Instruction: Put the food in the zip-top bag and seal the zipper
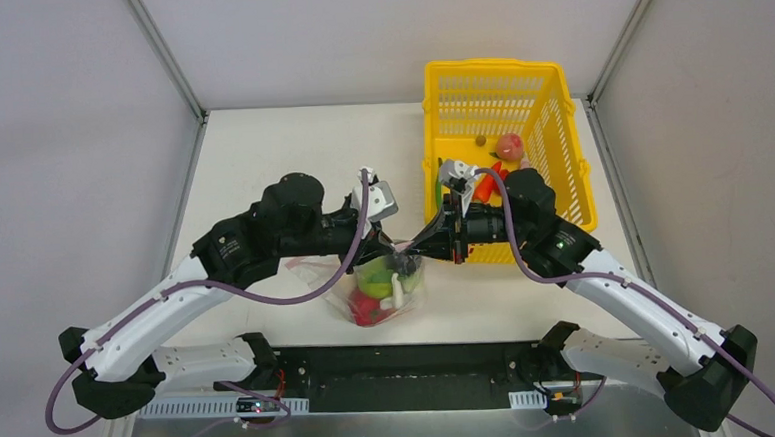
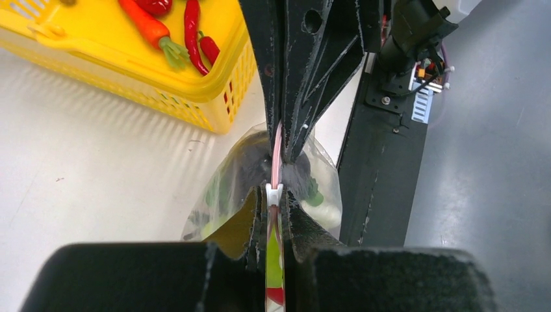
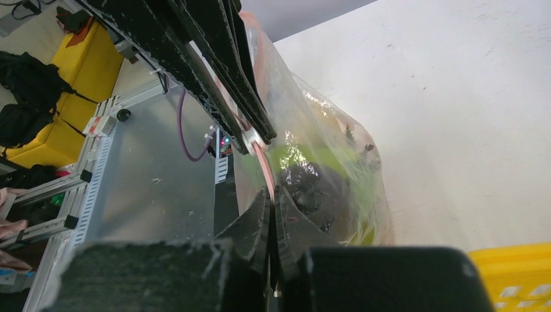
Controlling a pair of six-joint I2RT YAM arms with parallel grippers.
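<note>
Top external view: my left gripper (image 1: 392, 245) and right gripper (image 1: 421, 245) meet tip to tip above the zip-top bag (image 1: 407, 281), which sits on the white table (image 1: 261, 165) just beside the yellow basket (image 1: 548, 110). Green, red and white food (image 1: 373, 301) fills the bag.

Left wrist view: my left jaws are pinched together on the white slider of the pink zipper (image 2: 277, 146). My right jaws clamp the same strip from the far side.

Right wrist view: the zipper (image 3: 263, 166) runs taut between both clamped grippers. I judge the film light, soft and slippery, sagging under its load. The stiffer strip is the only sound hold.
</note>
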